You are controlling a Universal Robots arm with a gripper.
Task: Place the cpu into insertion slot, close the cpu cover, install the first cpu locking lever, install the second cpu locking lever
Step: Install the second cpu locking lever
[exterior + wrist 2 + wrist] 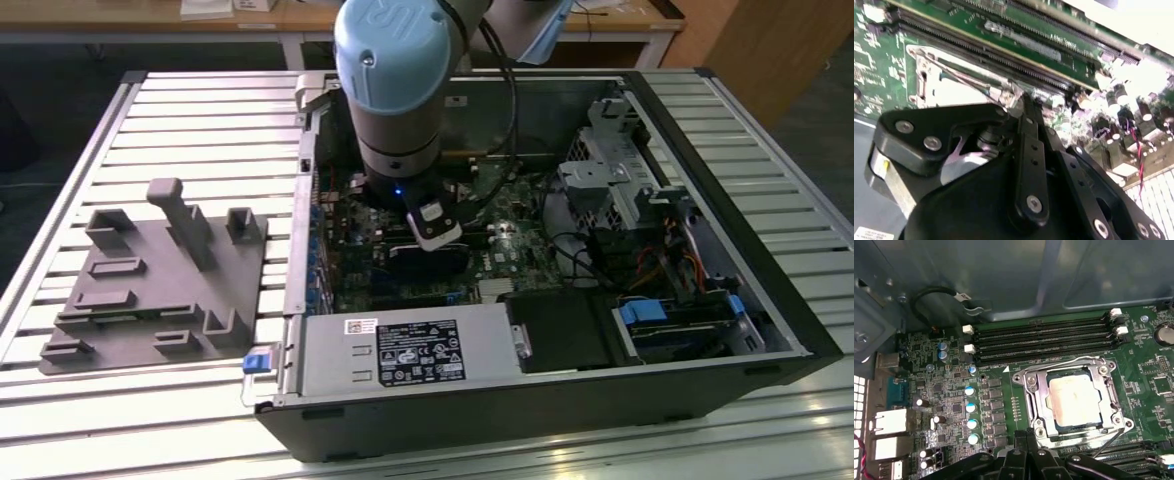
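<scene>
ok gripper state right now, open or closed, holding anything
gripper: closed, holding nothing; it sits low at the edge of the cpu cover, which is down over the cpu.

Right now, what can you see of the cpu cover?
In the first wrist view the cpu cover is a thin silvery metal frame with a square cut-out. It lies flat and closed over the cpu, whose pale top shows through the opening. Screws sit at its corners, and thin wire levers run along its edges. Green board surrounds it. The gripper is close beside it; contact cannot be told.
</scene>
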